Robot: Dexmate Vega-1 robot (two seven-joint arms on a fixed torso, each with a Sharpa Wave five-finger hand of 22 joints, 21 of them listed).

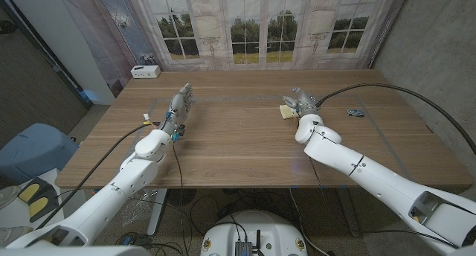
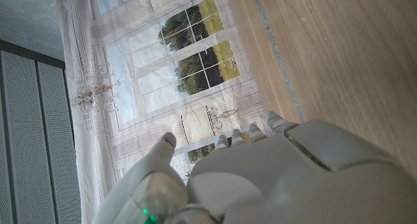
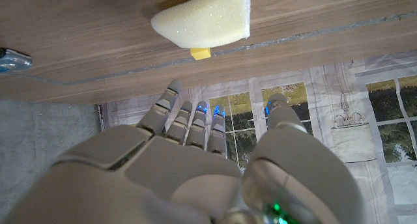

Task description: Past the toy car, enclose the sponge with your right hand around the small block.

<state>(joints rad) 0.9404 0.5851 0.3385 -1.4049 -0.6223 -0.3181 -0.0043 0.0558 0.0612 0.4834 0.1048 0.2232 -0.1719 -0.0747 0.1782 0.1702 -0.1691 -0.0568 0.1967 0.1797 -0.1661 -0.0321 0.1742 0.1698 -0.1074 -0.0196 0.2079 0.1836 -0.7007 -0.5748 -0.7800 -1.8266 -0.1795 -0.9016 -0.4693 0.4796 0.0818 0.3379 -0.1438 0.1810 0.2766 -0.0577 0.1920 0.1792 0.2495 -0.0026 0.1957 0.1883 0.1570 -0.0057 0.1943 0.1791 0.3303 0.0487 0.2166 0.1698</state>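
No readable writing or brand marks on anything from where I stand.

Count: 1 sponge point(image 3: 207, 19), 1 small block point(image 3: 200, 53), 1 toy car point(image 1: 355, 112), 1 white box point(image 1: 146, 71), 2 robot hands.

Sponge: pale yellow-cream foam, fine porous texture, wedge-like with 1 rounded end and 1 straight cut edge. It lies on the wooden table point(image 1: 238, 152) in the far right part, just beside the right hand point(image 1: 303, 101) on its inner side. In the right wrist view it sits just beyond the fingers point(image 3: 195, 116), apart from them.

Small block: yellow, tiny, next to the sponge's edge on the side nearer the fingertips; can't tell whether they touch.

Toy car: small, grey-blue, on the table to the right of the right hand, well apart from the sponge. Too small for detail.

Right hand: fingers released, spread and extended toward the sponge, holding nothing. Blue lights show at the fingertips.

Left hand point(image 1: 179, 107): over the left part of the table, fingers straight and close together, released, nothing held. The left wrist view shows the fingertips point(image 2: 223, 140) pointing toward the window curtain.

White box: at the far left corner of the table, well apart from both hands.
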